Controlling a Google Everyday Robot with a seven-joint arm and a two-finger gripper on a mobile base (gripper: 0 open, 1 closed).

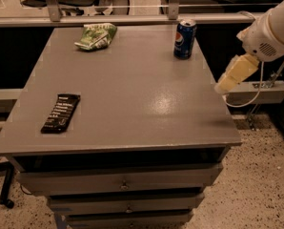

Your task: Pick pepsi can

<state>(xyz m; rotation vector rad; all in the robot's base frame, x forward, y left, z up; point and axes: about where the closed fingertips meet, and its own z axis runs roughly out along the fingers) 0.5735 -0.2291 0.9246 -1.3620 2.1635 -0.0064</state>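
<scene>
Jaws hang apart, right of pepsi can.

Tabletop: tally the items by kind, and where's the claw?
Drink can: 1, the pepsi can
Snack bag: 1, green-and-white
Bar wrapper: 1, black
Total: 3
Claw hangs past the table's right edge, nearer the camera than the can, touching nothing.

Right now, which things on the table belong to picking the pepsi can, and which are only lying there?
For the job:
pepsi can, upright at the far right of the table
pincer, beside the table's right edge, apart from the can

Lying about:
snack bag, far left
black bar wrapper, near left
</scene>
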